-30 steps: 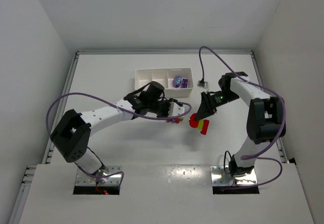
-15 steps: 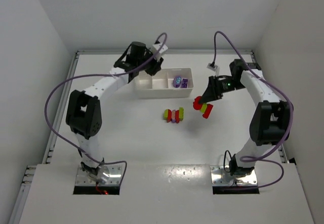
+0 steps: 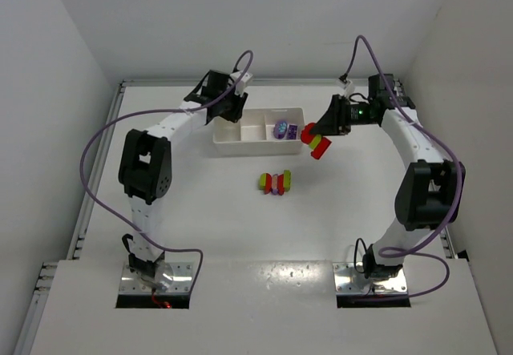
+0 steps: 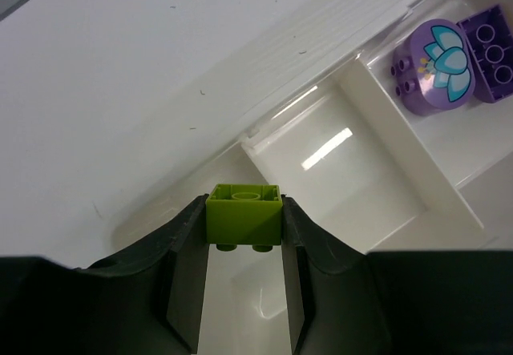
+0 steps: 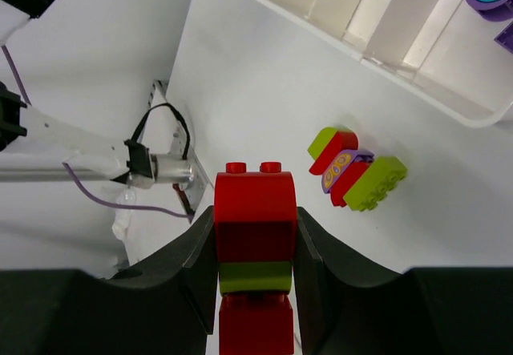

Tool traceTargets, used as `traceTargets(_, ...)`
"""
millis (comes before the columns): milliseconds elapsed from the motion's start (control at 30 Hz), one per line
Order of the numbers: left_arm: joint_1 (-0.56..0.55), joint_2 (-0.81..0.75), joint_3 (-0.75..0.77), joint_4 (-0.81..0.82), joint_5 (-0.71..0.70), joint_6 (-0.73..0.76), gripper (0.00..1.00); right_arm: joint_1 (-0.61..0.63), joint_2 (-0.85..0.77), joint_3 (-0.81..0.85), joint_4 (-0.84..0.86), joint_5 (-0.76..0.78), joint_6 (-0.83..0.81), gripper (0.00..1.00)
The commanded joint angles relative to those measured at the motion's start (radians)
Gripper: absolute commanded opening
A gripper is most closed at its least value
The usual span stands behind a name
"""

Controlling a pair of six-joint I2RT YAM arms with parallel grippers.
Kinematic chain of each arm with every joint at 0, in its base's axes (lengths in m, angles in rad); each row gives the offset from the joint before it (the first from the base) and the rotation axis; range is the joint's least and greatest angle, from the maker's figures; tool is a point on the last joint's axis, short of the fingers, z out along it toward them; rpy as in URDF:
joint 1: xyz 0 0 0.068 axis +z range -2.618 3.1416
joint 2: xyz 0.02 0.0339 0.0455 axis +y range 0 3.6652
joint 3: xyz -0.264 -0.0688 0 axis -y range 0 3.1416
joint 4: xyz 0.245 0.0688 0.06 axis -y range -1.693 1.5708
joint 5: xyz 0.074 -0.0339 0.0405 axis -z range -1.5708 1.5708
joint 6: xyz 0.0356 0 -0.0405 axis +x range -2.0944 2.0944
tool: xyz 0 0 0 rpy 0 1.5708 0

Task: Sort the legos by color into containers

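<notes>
— State of the left pincer [image 4: 243, 225]?

— It is clenched on a single yellow-green brick [image 4: 244, 211]. The brick is gripped by its two sides between the dark fingers, with its studs pointing down.

— Position relative to the tray [image 3: 240, 144]?

— In the wrist view the brick is held above the left end compartment [image 4: 240, 291], close to the tray's far wall. In the overhead view the left pincer [image 3: 228, 107] is seen at the tray's far left corner. No contact with the tray is observed.

— State of the right pincer [image 5: 255, 247]?

— It is clenched on a stack [image 5: 255, 211] of three bricks: red, yellow-green, red. The stack is gripped by the red brick at one end.

— Where is the stack held?

— It is held clear of the tabletop [image 3: 200, 211], just beside the tray's right end, as seen from overhead [image 3: 316, 141]. The tray is not touched.

— Other task items recorded?

— Two purple pieces [image 4: 449, 54] are lying in the right end compartment [image 3: 298, 119]. One is rounded with a flower print and the other is a plain brick. A cluster [image 3: 275, 182] of joined red, yellow-green and purple bricks is lying on the tabletop, in front of the tray and well apart from both pincers.
</notes>
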Motion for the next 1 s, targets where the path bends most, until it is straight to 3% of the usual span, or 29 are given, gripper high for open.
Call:
traceTargets(0, 0.018, -0.009, 0.023, -0.007, -0.021, -0.032, 0.22, -0.001, 0.008, 0.042, 0.105, -0.015, 0.122, 0.00)
traceTargets(200, 0.037, -0.039, -0.032, -0.007, -0.087, -0.041, 0.26, 0.019, 0.008, 0.041, 0.162, -0.005, 0.186, 0.00)
traceTargets(400, 0.057, -0.061, -0.069, -0.039, -0.059, -0.041, 0.56, 0.019, 0.018, 0.032, 0.220, -0.015, 0.245, 0.00)
traceTargets(500, 0.067, -0.080, -0.095, -0.039, -0.033, -0.050, 0.79, 0.019, 0.028, 0.032, 0.233, -0.024, 0.258, 0.00)
traceTargets(600, 0.076, -0.105, -0.109, -0.022, 0.065, -0.088, 0.88, 0.028, 0.028, 0.019, 0.283, -0.024, 0.292, 0.00)
traceTargets(700, 0.137, -0.227, -0.233, 0.198, 0.351, -0.188, 0.87, 0.028, -0.008, -0.040, 0.400, -0.024, 0.372, 0.00)
traceTargets(733, 0.149, -0.284, -0.297, 0.267, 0.552, -0.220, 0.85, 0.028, -0.020, -0.062, 0.447, -0.024, 0.440, 0.00)
traceTargets(767, 0.149, -0.295, -0.308, 0.367, 0.648, -0.260, 0.82, 0.028, -0.050, -0.121, 0.580, -0.024, 0.488, 0.00)
traceTargets(867, 0.125, -0.256, -0.279, 0.453, 0.936, -0.508, 0.79, 0.028, -0.080, -0.221, 0.818, 0.013, 0.675, 0.00)
traceTargets(900, 0.113, -0.246, -0.279, 0.589, 0.982, -0.700, 0.79, 0.038, -0.080, -0.221, 0.832, 0.013, 0.686, 0.00)
traceTargets(967, 0.074, -0.246, -0.374, 0.807, 1.051, -0.911, 0.79, 0.052, -0.080, -0.221, 0.889, 0.022, 0.742, 0.00)
